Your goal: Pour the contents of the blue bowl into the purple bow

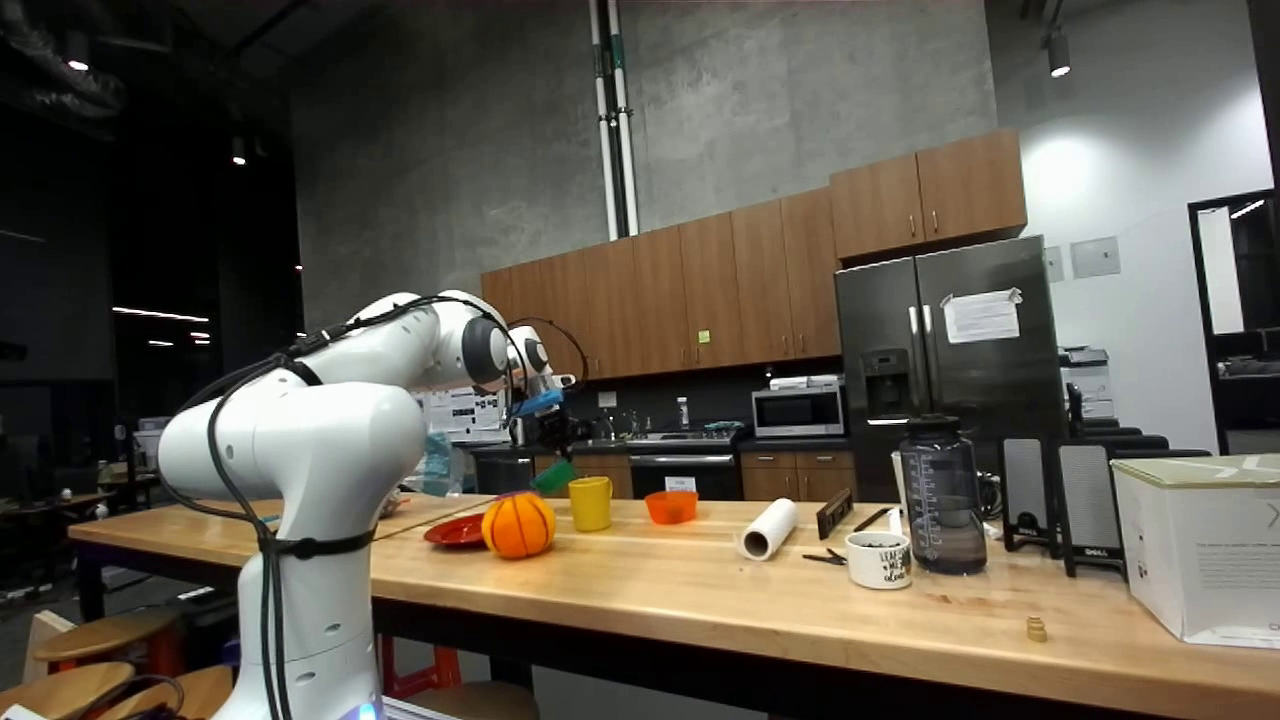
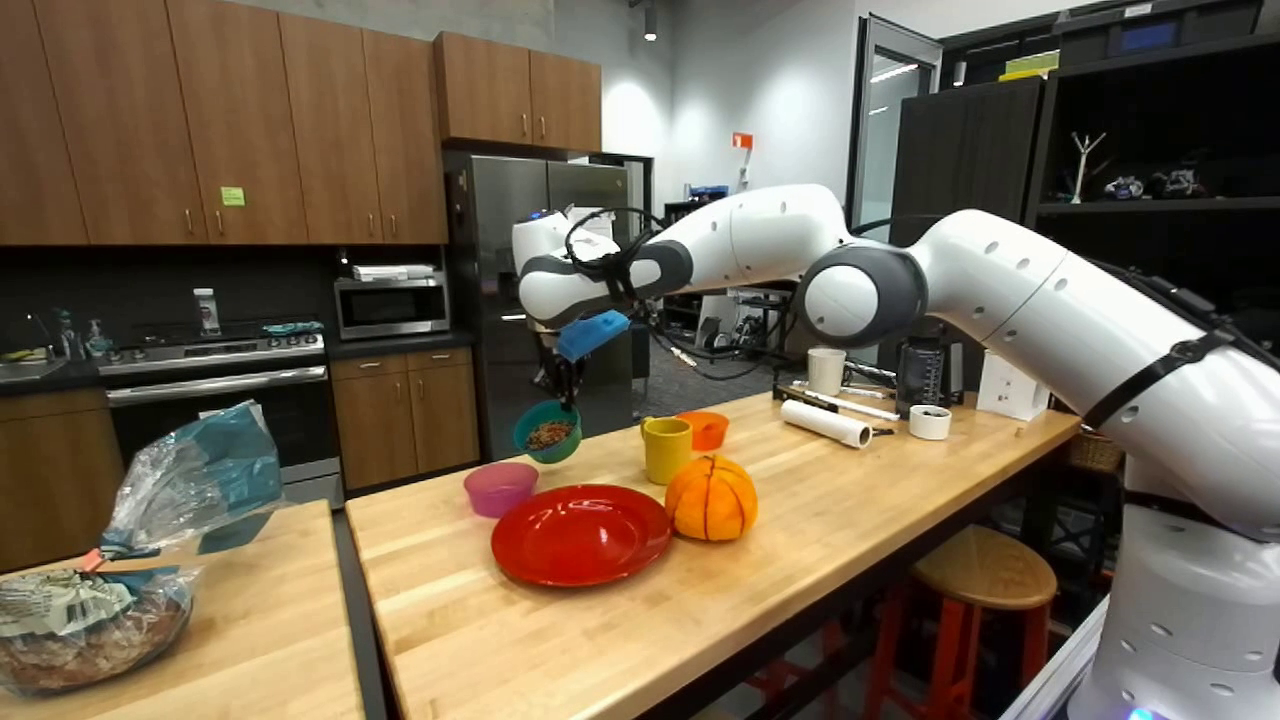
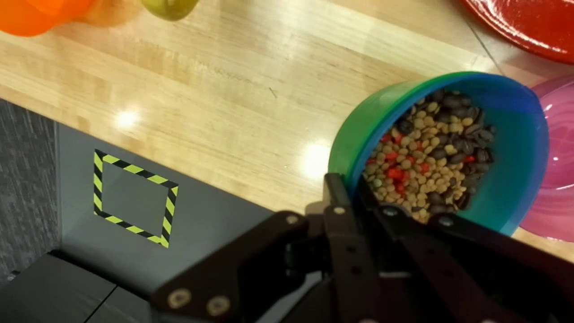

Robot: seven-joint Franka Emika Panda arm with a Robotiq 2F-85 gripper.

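Observation:
The blue bowl looks teal, with an inner wall point(image 3: 515, 121) that shows blue-green in the wrist view. It holds tan lentils, dark beans and red bits. My gripper point(image 3: 347, 186) is shut on its rim, one finger inside and one outside. In both exterior views the blue bowl point(image 1: 553, 476) point(image 2: 537, 415) hangs tilted in the air below the gripper point(image 2: 567, 395). The purple bowl point(image 2: 500, 492) stands on the table, lower and beside it. In the wrist view the purple bowl point(image 3: 560, 143) is partly hidden behind the blue bowl.
A red plate point(image 2: 582, 535) lies in front of the purple bowl. An orange pumpkin-like ball point(image 2: 712, 498), a yellow mug point(image 2: 668, 450) and an orange bowl point(image 2: 706, 430) stand along the table. A white roll point(image 2: 826, 422) lies farther off. The table edge point(image 3: 134, 154) runs close by the gripper.

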